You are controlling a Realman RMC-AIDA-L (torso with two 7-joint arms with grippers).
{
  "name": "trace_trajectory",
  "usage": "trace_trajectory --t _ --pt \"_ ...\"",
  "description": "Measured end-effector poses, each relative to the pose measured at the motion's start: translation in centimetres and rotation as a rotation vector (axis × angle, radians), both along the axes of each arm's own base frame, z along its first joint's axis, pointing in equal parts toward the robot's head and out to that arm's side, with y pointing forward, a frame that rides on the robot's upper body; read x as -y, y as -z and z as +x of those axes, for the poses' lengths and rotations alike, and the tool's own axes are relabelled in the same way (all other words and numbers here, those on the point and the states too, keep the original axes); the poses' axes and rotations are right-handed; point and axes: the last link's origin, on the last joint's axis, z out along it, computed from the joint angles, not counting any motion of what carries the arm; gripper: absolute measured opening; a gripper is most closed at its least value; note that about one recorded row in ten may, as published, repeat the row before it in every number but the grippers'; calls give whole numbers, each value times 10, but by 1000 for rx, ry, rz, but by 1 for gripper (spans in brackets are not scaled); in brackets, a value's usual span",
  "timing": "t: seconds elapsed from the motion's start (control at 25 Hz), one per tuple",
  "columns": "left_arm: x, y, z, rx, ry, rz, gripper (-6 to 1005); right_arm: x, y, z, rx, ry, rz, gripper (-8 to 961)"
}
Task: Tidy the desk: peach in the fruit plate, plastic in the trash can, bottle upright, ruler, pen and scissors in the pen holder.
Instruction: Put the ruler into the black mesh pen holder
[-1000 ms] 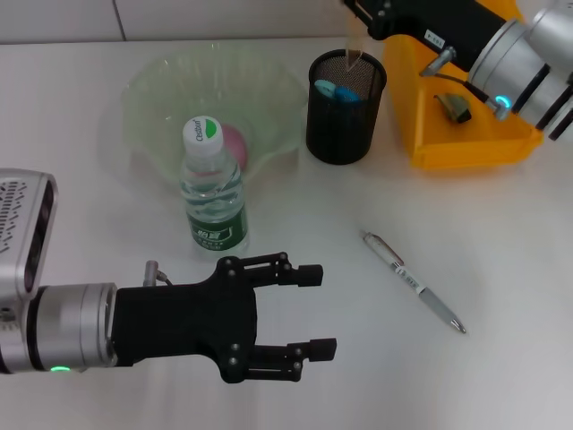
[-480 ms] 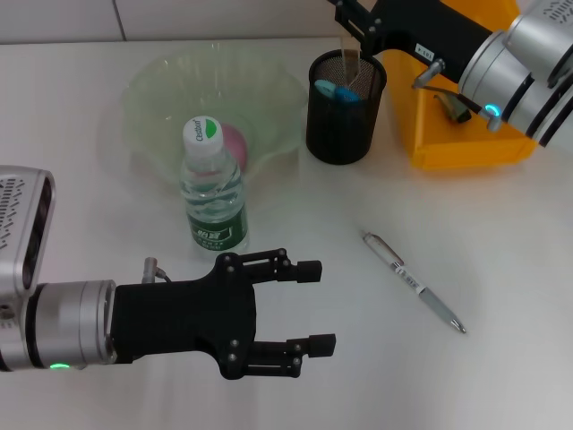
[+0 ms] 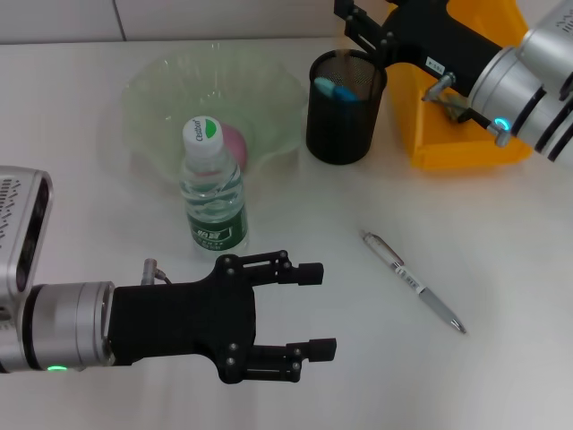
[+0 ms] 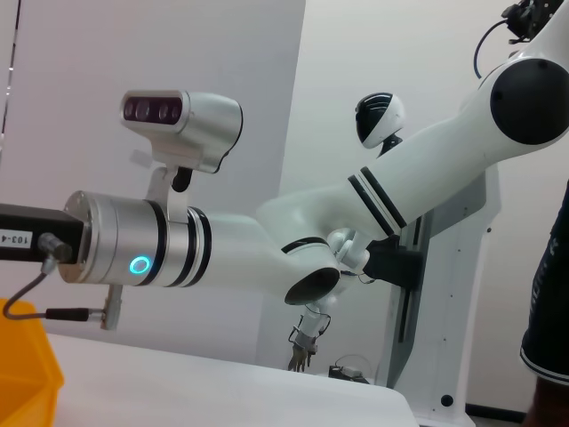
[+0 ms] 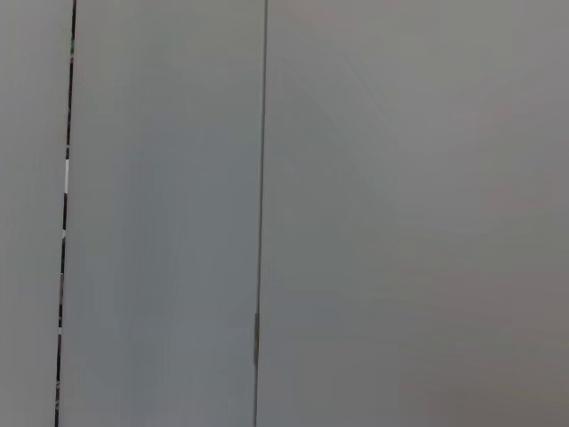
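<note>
White matte counter (image 3: 501, 233), smooth and bare between the items.

Left gripper (image 3: 315, 311): black, angular, on a brushed-metal wrist, hovering low at about 7 o'clock in the head view. Fingers (image 3: 309, 274) spread wide, holding nothing.

Right gripper (image 3: 360, 21): black body on a silver ringed wrist, reaching in from 1 o'clock, tip just above the far rim of the holder (image 3: 346, 107). Cannot tell how its fingers stand; they run off the top edge. The left wrist view shows the right arm's white glossy links, and the right wrist view shows a blank grey wall.

Holder: black mesh cylinder, upright, at 12 o'clock. Something blue with a rounded end (image 3: 336, 90) rests inside against the wall; its identity is unclear.

Plate (image 3: 152, 98): translucent pale-green, wavy scalloped rim, at 11 o'clock. Pink round peach (image 3: 233, 141) sits in it, partly hidden by the bottle (image 3: 213, 186).

Bottle: clear ribbed plastic, green label, white-and-green cap, standing upright on the counter at the plate's near edge.

Pen (image 3: 413, 281): slim, silver-and-white, lying flat on the counter at about 4 o'clock, diagonal, well apart from the holder.

Bin (image 3: 466, 143): yellow plastic, boxy, at 1 o'clock, just beside the holder, partly under the right arm.
</note>
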Motion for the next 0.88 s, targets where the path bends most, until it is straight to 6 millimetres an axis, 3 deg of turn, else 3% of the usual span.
trace_trajectory --t 0.28,0.48,0.68,0.88 --pt "1 0 -1 -1 2 -3 769 6 -3 5 -31 3 -3 474" --pt "3 -1 -2 -1 0 -6 769 20 -29 2 -183 -54 -63 525" --pt "7 -3 -5 3 -3 -2 769 30 -64 -8 -221 14 -294 708" --pt "10 -4 -7 3 -7 4 768 47 -79 -24 -16 171 -538 742"
